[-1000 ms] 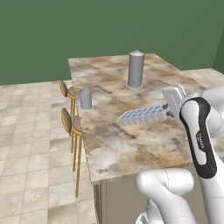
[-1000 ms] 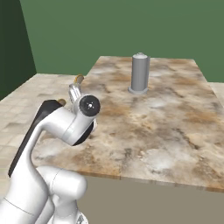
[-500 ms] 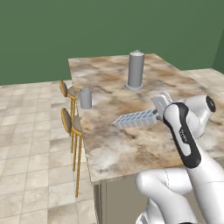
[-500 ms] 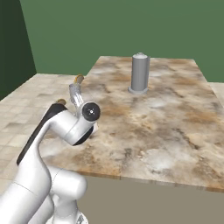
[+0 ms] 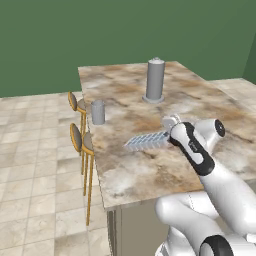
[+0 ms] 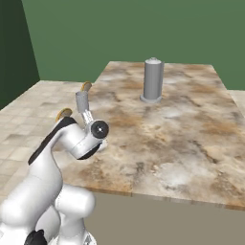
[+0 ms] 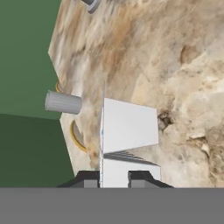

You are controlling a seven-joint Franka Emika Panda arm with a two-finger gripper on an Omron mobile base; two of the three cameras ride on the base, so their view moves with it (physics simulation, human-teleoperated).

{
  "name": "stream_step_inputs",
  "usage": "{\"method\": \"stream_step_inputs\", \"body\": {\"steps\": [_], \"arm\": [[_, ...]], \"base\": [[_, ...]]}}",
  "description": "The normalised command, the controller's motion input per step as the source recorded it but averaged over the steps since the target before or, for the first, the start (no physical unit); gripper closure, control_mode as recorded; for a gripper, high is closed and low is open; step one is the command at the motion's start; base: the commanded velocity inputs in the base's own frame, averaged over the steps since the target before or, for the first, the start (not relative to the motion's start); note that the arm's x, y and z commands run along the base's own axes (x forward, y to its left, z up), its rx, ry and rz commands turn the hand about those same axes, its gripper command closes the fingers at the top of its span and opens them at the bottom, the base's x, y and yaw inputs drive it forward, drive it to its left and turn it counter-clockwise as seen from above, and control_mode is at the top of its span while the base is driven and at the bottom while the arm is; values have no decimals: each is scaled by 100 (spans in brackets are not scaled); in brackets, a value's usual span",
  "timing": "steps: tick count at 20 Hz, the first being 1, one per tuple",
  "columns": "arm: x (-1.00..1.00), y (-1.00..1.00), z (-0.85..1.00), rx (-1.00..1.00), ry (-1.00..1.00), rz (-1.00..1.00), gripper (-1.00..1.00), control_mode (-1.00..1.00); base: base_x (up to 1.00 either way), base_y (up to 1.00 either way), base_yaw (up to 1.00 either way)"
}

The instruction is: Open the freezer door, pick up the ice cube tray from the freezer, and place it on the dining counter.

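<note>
The two-finger gripper [image 5: 170, 136] is pinching one end of the pale blue-white, gridded ice cube tray [image 5: 146, 141], jaws nearly closed, holding it low over the brown marble-patterned dining counter [image 5: 131, 172]. The tray is likely handling as light, rigid and slippery; an end grip risks tilting.

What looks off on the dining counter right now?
Only the ice cube tray: it sits slanted above the dining counter, pinched at one end by the shut gripper. Both grey canisters stand upright; no spills.
</note>
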Motion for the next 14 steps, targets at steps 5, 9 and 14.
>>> {"method": "stream_step_inputs", "body": {"steps": [5, 9, 14], "arm": [[52, 25, -54, -4, 1, 2, 100, -100], [47, 18, -48, -2, 0, 2, 100, -100], [41, 8, -46, 0, 0, 3, 100, -100]], "base": [[0, 0, 0], [0, 0, 0], [0, 0, 0]]}}
